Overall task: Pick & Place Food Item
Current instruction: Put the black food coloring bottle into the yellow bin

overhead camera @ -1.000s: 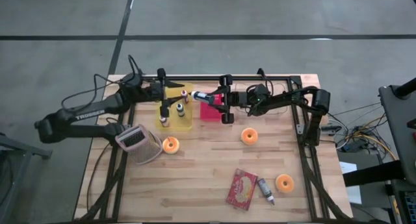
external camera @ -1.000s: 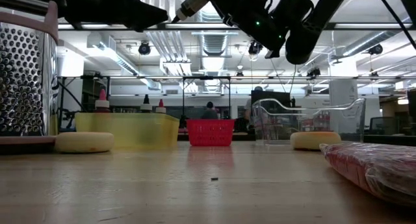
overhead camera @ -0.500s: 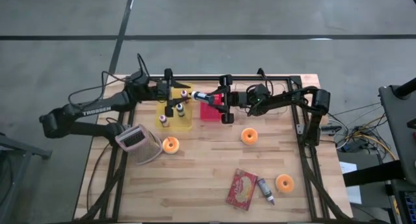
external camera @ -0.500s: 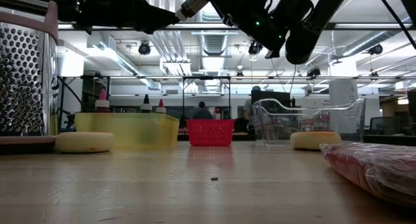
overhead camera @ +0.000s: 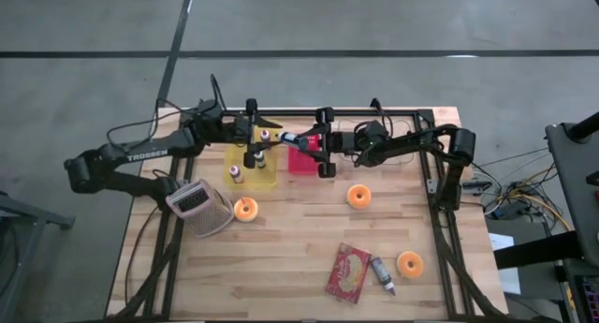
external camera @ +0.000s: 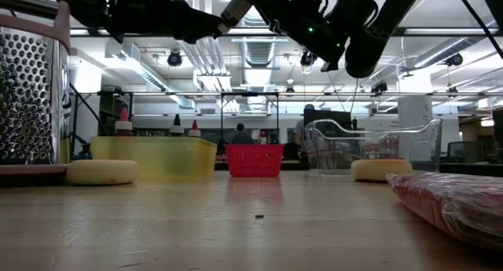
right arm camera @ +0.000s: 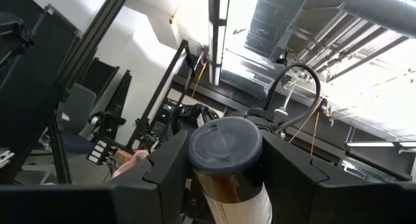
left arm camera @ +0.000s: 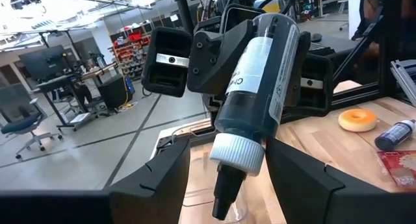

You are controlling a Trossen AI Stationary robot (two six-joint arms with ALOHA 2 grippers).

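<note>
A dark sauce bottle (overhead camera: 292,138) with a white label, white cap and dark nozzle is held in the air over the gap between the yellow bin (overhead camera: 253,173) and the red basket (overhead camera: 301,162). My right gripper (overhead camera: 316,141) is shut on it. My left gripper (overhead camera: 262,136) is open just left of it. In the left wrist view its fingers (left arm camera: 156,178) stand on either side of the bottle's cap (left arm camera: 237,152). In the low view the left gripper (external camera: 196,20) overlaps the nozzle. My right gripper pinches the bottle's body (left arm camera: 260,49) between its two fingers, which show as black blocks on either side of it in the left wrist view. The bottle is lifted clear and tilted, nozzle slanting down toward the table's left. I cannot tell whether my left gripper touches the cap.
The yellow bin holds several small bottles. A metal grater (overhead camera: 199,206) stands at the left. Orange rings lie on the table (overhead camera: 245,208), (overhead camera: 357,196), (overhead camera: 409,263). A red packet (overhead camera: 348,271) and a small bottle (overhead camera: 384,274) lie near the front.
My left gripper has gone toward the table's right edge, up to the bottle's cap end, still open. My right gripper and the bottle have kept still.
</note>
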